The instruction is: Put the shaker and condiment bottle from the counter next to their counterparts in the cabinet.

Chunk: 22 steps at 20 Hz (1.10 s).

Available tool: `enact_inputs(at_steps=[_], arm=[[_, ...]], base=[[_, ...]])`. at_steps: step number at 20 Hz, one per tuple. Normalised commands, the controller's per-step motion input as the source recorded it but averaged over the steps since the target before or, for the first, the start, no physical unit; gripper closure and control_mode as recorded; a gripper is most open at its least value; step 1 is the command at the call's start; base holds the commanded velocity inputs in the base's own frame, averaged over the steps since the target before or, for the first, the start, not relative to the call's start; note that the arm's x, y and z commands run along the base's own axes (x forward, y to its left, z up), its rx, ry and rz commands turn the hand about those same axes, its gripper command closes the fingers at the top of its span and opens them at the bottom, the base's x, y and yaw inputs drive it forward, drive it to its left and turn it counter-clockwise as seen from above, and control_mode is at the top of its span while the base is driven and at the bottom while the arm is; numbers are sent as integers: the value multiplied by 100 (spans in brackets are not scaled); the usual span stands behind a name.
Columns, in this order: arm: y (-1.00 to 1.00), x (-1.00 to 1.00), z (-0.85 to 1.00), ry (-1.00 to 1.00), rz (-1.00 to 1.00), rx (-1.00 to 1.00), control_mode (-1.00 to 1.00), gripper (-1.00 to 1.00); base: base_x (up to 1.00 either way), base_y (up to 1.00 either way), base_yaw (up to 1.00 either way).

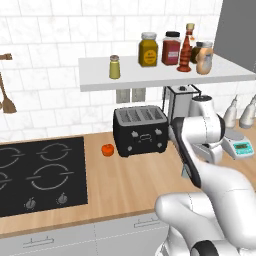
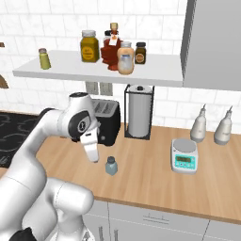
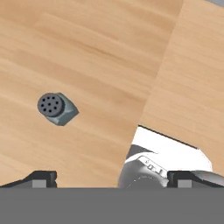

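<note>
Wooden counter (image 2: pixel 155 174) under a white cabinet (image 2: pixel 94 75) shelf | shaker (image 2: pixel 111 165) stands upright on the counter, just right of the gripper (image 2: pixel 94 157) in the right base view | hand view: shaker (image 3: pixel 54 107) lies up-left of the gripper, cap facing camera | jaws spread wide, holding nothing | condiment bottle (image 2: pixel 125 59) already on the shelf

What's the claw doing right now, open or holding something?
Claw: open, holding nothing, hovering above the counter with the shaker standing free below.

The shaker (image 2: pixel 111 165) stands upright on the counter (image 2: pixel 155 176), beside the arm (image 2: pixel 82 127).
</note>
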Motion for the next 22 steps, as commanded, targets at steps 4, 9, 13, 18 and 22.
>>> enact_inputs(at_steps=[4, 9, 13, 18, 22], arm=[[-1, 39, -35, -7, 0, -3, -100, -100], [-4, 17, -24, 0, 0, 0, -100, -100], [-32, 39, -36, -3, 4, -4, -100, -100], [0, 9, -15, 3, 0, 0, -100, -100], [-5, 17, -25, 4, 0, 0, -100, -100]], base=[[0, 0, 0], [0, 0, 0], [0, 0, 0], [0, 0, 0], [0, 0, 0]])
